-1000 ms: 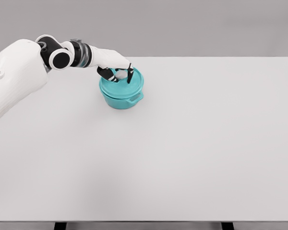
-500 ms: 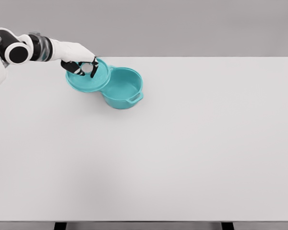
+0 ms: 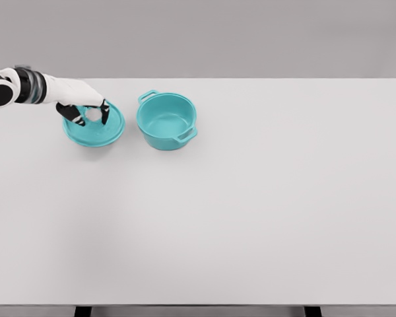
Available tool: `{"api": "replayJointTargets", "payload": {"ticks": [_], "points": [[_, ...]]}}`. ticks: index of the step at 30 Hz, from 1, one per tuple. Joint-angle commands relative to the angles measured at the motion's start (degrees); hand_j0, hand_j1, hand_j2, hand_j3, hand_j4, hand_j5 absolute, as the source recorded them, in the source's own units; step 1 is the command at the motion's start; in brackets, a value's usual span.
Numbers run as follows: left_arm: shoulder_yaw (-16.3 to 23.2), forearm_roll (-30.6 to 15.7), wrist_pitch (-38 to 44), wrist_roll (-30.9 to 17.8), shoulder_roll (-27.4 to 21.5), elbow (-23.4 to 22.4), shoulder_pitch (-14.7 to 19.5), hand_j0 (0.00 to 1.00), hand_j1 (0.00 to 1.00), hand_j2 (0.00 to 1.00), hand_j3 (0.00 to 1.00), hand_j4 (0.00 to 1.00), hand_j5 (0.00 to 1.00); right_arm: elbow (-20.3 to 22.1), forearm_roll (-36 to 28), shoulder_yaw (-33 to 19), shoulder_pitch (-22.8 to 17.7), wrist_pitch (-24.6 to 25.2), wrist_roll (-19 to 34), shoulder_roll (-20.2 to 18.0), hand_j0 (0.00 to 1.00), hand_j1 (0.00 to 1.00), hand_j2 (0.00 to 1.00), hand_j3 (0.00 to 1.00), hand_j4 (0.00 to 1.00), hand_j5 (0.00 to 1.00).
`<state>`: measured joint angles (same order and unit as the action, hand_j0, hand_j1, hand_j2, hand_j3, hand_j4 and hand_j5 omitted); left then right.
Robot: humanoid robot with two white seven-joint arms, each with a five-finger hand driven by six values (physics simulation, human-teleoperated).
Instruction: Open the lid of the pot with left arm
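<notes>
There is one pot (image 3: 166,121), one lid (image 3: 94,127) and one robot hand (image 3: 84,109) to see. The pot is teal, stands upright on the surface (image 3: 251,211) and is open, so I can look inside it; it has two small handles, one at the far left rim and one at the near right. The lid, also teal, is to the left of the pot, apart from it with a clear gap. The left robot hand is on top of the lid, with its dark fingers (image 3: 105,111) curled around the white knob in the middle. I cannot tell if the lid touches the surface. The surface is white and wide. Behind it is a plain grey wall (image 3: 251,33).
</notes>
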<state>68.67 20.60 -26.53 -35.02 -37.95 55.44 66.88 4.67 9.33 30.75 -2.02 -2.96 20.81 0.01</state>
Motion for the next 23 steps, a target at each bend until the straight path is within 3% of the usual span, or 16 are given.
{"api": "replayJointTargets", "payload": {"ticks": [1, 9, 11, 13, 16, 23], "points": [[-0.11, -0.12, 0.16, 0.02, -0.02, -0.16, 0.0, 0.96, 0.96, 0.96, 0.96, 0.96, 0.96, -0.01, -0.02, 0.02, 0.0, -0.03, 0.02, -0.01, 1.0, 1.0, 1.0, 1.0, 1.0, 1.0], [-0.11, -0.56, 0.51, 0.02, -1.34, -0.34, 0.09, 1.0, 1.0, 1.0, 1.0, 1.0, 1.0, -0.01, -0.02, 0.02, 0.0, -0.03, 0.02, -0.01, 1.0, 1.0, 1.0, 1.0, 1.0, 1.0], [-0.2, -0.64, 0.51, 0.02, -2.75, -3.14, -1.58, 1.0, 1.0, 1.0, 1.0, 1.0, 1.0, -0.01, -0.02, 0.02, 0.0, 0.06, 0.02, -0.01, 1.0, 1.0, 1.0, 1.0, 1.0, 1.0], [-0.64, -0.82, 0.78, 0.02, -2.84, -8.5, -1.58, 1.0, 1.0, 1.0, 1.0, 1.0, 1.0, -0.01, -0.02, 0.02, 0.0, -0.03, 0.02, -0.01, 1.0, 1.0, 1.0, 1.0, 1.0, 1.0], [-1.51, -1.7, 0.69, 0.02, -3.36, -12.29, -1.58, 1.0, 1.0, 1.0, 1.0, 1.0, 1.0, -0.01, -0.02, 0.02, 0.0, -0.03, 0.02, -0.01, 1.0, 1.0, 1.0, 1.0, 1.0, 1.0], [-1.78, -1.61, 0.6, 0.02, -3.63, -12.99, -1.58, 1.0, 1.0, 1.0, 1.0, 1.0, 1.0, -0.01, -0.02, 0.02, 0.0, -0.03, 0.02, -0.01, 1.0, 1.0, 1.0, 1.0, 1.0, 1.0]]}}
